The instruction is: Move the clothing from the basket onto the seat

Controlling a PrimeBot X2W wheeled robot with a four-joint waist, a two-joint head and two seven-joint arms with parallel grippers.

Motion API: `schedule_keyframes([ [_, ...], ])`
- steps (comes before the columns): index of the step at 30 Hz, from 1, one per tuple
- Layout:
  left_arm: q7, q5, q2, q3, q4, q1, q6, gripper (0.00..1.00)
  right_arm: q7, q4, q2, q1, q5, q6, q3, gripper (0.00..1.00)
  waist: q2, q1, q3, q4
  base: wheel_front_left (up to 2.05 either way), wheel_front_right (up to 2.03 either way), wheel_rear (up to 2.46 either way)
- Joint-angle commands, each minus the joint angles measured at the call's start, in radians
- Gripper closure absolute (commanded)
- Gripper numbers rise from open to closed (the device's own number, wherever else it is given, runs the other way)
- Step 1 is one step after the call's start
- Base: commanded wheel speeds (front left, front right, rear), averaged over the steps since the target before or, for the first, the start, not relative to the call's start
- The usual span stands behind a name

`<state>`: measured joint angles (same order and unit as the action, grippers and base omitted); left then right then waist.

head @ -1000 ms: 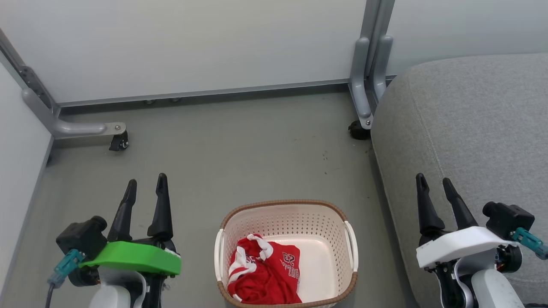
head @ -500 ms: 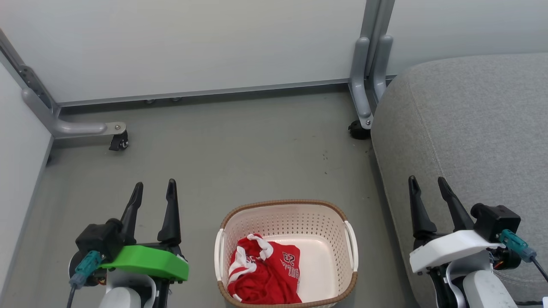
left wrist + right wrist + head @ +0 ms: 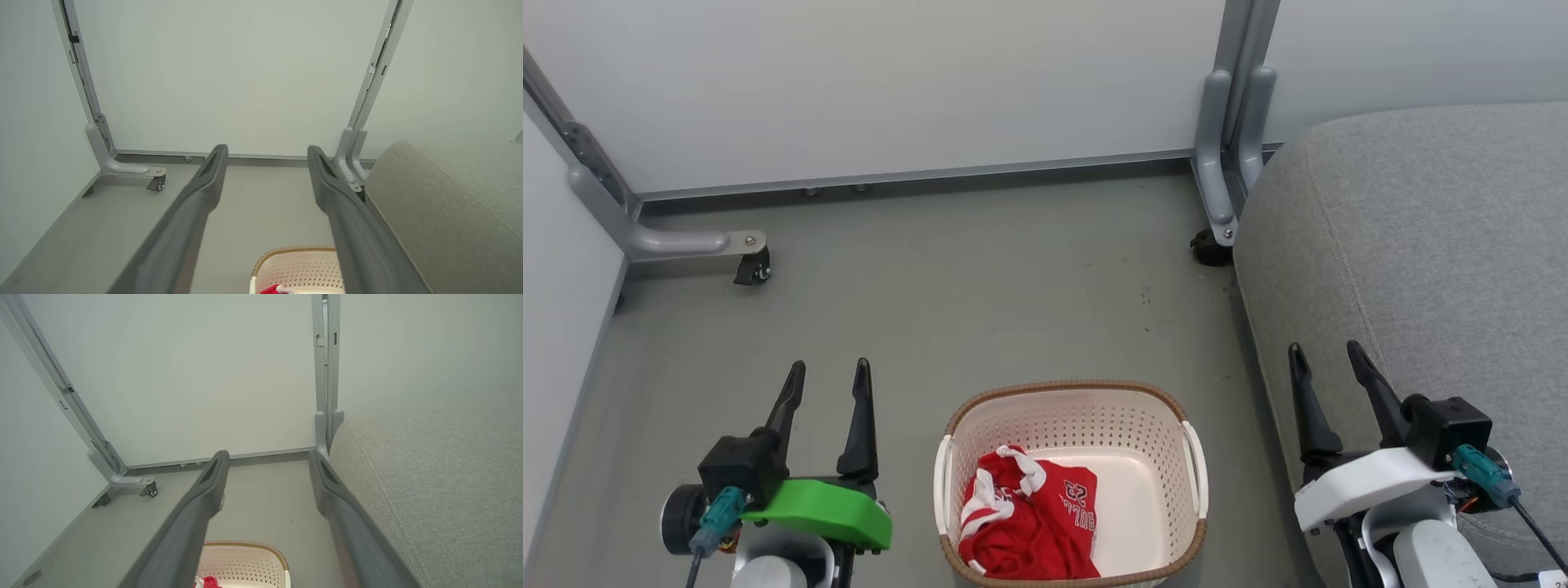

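Red clothing (image 3: 1029, 523) with white trim and lettering lies bunched in the left half of the cream basket (image 3: 1123, 408), which stands on the floor at the bottom centre of the head view. The grey seat (image 3: 1421, 245) fills the right side. My left gripper (image 3: 827, 377) hangs open to the left of the basket, holding nothing. Over the seat's front-left edge, right of the basket, my right gripper (image 3: 1325, 361) is open and empty. The left wrist view catches the basket rim (image 3: 286, 250), a scrap of clothing (image 3: 271, 290) and the seat (image 3: 449, 196); the right wrist view shows the basket (image 3: 241, 559) and seat (image 3: 429, 477).
White partition panels (image 3: 890, 82) on grey metal frames close off the back and left. Their feet carry castors (image 3: 754, 272), and a post with a castor (image 3: 1209, 249) stands by the seat's far corner. Grey floor (image 3: 972, 302) lies open between basket and panels.
Both grippers have drawn down and inward towards the basket in the head view, still open. The clothing and basket have not moved.
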<state>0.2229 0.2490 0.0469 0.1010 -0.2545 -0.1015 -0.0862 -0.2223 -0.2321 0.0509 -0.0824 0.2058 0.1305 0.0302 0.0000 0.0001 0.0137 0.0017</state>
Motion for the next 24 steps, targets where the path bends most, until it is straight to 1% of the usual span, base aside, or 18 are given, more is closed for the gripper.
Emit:
schedule_keyframes([
  [1,0.009,-0.021,0.005,0.004,0.0,0.006,0.005,0.0,-0.011,-0.001,0.002,-0.003,-0.023,0.0,0.002,0.0,0.0,0.0,0.001,0.001,0.0,0.0,0.0],
  [10,0.028,-0.089,0.006,0.015,-0.022,0.0,0.013,0.0,-0.028,-0.026,0.001,-0.008,-0.091,0.0,0.01,0.0,0.0,-0.0001,0.004,0.005,0.0,0.0,0.0],
  [19,0.045,-0.135,0.006,0.023,-0.031,0.002,0.026,0.0,-0.045,-0.04,0.001,-0.006,-0.143,0.0,0.011,0.0,0.0,-0.0001,0.006,0.009,0.0,0.0,0.0],
  [24,0.043,-0.128,0.006,0.023,-0.037,-0.001,0.027,0.0,-0.044,-0.035,0.001,-0.004,-0.124,0.0,0.007,0.0,0.0,-0.0001,0.008,0.012,0.0,0.0,0.0],
])
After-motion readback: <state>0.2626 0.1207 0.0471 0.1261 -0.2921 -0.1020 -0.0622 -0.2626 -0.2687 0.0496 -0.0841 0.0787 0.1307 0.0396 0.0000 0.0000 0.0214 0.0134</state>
